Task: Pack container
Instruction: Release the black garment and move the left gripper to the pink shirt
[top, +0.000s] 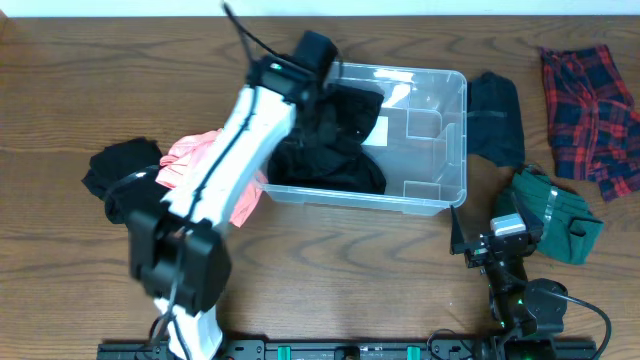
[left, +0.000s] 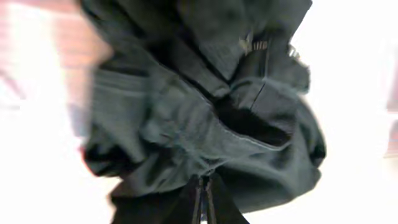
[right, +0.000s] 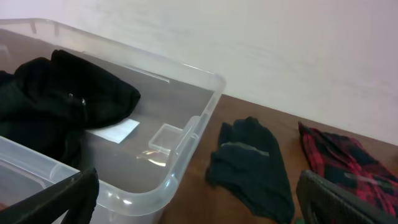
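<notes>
"Container first — where is that large rectangular clear plastic bin sitting?"

"It is lying at the middle back of the brown wooden table. The left gripper is hanging right over its left half, jaws pinched shut on a crumpled black fabric garment that is draping down inside the walls."

"So how should it be letting go?"

"I would say by lowering until the cloth is bunching on the floor, then opening well inside the rim — otherwise a loose fold may be left trailing over the near wall. The right gripper is waiting wide open just off the front right corner, holding nothing."
</notes>
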